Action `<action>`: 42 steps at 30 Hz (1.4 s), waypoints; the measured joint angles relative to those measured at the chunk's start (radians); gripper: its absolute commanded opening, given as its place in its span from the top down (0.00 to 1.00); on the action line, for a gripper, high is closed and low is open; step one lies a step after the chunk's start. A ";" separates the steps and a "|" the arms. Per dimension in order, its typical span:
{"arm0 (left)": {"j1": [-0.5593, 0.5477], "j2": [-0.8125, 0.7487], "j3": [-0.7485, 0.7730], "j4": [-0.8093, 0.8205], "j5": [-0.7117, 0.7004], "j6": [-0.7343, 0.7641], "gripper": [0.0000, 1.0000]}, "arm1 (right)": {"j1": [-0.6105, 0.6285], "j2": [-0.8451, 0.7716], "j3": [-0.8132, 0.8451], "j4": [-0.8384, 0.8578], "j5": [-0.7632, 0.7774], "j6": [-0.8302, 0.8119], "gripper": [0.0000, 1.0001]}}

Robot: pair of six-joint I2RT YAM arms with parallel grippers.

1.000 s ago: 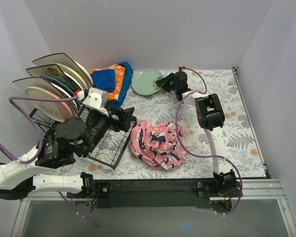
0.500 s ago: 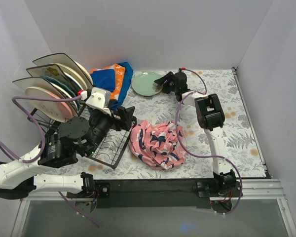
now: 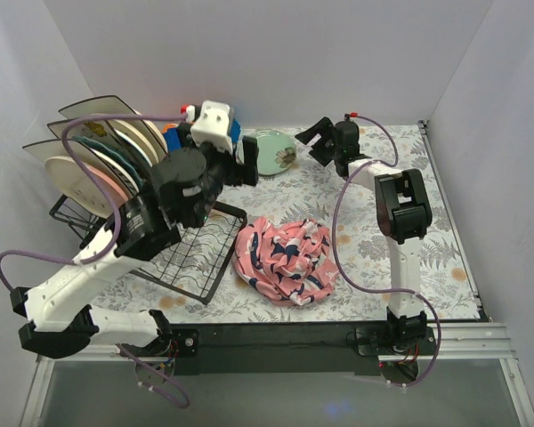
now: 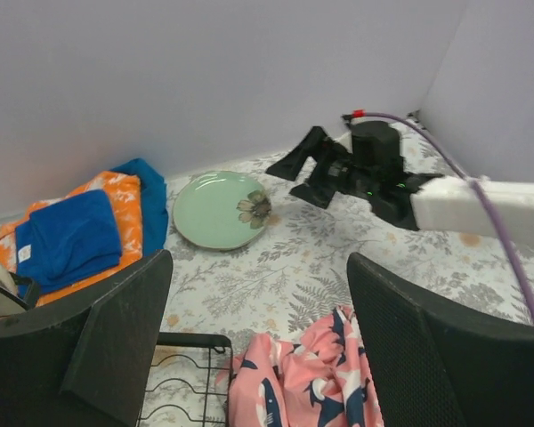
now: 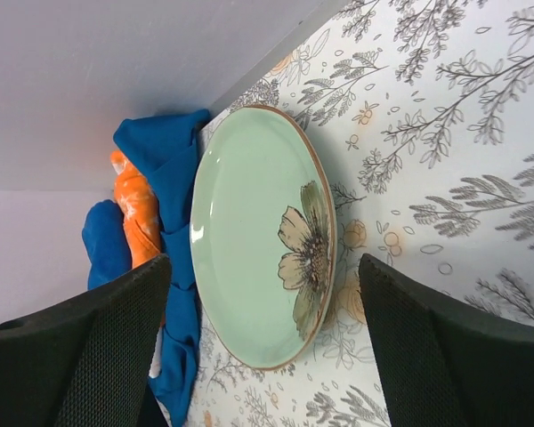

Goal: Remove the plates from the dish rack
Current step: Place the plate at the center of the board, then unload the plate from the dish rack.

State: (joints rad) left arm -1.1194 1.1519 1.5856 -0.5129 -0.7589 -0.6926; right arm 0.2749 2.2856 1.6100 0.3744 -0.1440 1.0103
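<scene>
1. Dish rack (image 3: 196, 258): black wire, grid base, raised sides. It stands at the left of the surface (image 3: 427, 222), set at an angle to the near edge.

2. Racked plates (image 3: 93, 165): several, on edge in the upright slots at the rack's left, far end, leaning back toward the left wall. A cream-and-pink one (image 3: 80, 182) stands nearest the front of the row and a cream square one (image 3: 102, 108) at the back. The ones between overlap too much to tell apart.

3. Mint green plate (image 3: 276, 151) (image 4: 215, 209) (image 5: 249, 231): out of the rack, lying flat on the surface near the back wall, flower face up. Its left rim is just beside the folded blue-orange cloths (image 4: 71, 231) (image 5: 151, 222).

4. Left tool (image 3: 238, 165) (image 4: 267, 347): raised over the rack's far right corner, pointing toward the mint green plate. Fingers (image 4: 116, 338) wide apart, nothing between them.

5. Right tool (image 3: 316, 138) (image 4: 304, 167) (image 5: 262, 351): on the right of the mint green plate, near it but not touching, aimed at its rim. Fingers (image 5: 71, 356) spread apart, holding nothing.

6. Pink patterned cloth (image 3: 285, 258) (image 4: 307, 374): crumpled in a heap at the middle of the surface, just beside the rack's right edge.
</scene>
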 measured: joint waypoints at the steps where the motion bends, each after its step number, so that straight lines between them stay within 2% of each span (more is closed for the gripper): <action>1: 0.055 0.034 0.040 -0.013 0.028 -0.013 0.22 | -0.004 -0.020 -0.018 -0.005 0.001 -0.010 0.09; 4: 0.148 0.111 0.132 -0.057 0.047 -0.048 0.22 | -0.011 -0.081 -0.077 -0.019 0.002 -0.048 0.11; 5: 0.154 0.129 0.158 -0.070 0.043 -0.062 0.26 | -0.012 -0.100 -0.092 -0.027 0.002 -0.060 0.11; 9: 0.172 0.199 0.314 -0.142 -0.002 -0.142 0.29 | -0.007 -0.204 -0.146 -0.069 -0.027 -0.159 0.12; 13: 0.181 0.172 0.395 -0.175 -0.106 -0.187 0.29 | 0.044 -0.315 -0.149 -0.097 -0.036 -0.301 0.12; 17: 0.182 0.077 0.399 -0.155 -0.169 -0.175 0.29 | 0.180 -0.406 -0.144 -0.095 -0.036 -0.466 0.15; 26: 0.183 -0.098 0.381 -0.122 -0.105 -0.138 0.29 | 0.630 -0.439 -0.055 -0.095 -0.010 -0.819 0.34; 28: 0.183 -0.107 0.372 -0.129 -0.071 -0.133 0.29 | 0.689 -0.439 -0.026 -0.094 0.008 -0.878 0.40; 35: 0.183 -0.081 0.413 -0.237 0.063 -0.154 0.29 | 0.857 -0.405 0.124 -0.082 0.138 -1.046 0.43; 42: 0.183 -0.116 0.401 -0.283 0.144 -0.151 0.27 | 0.944 -0.323 0.245 -0.066 0.191 -1.076 0.48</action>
State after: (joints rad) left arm -0.9360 1.0359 1.9869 -0.7963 -0.6147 -0.8433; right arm 1.2186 1.9621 1.8545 0.3084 0.0471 -0.0658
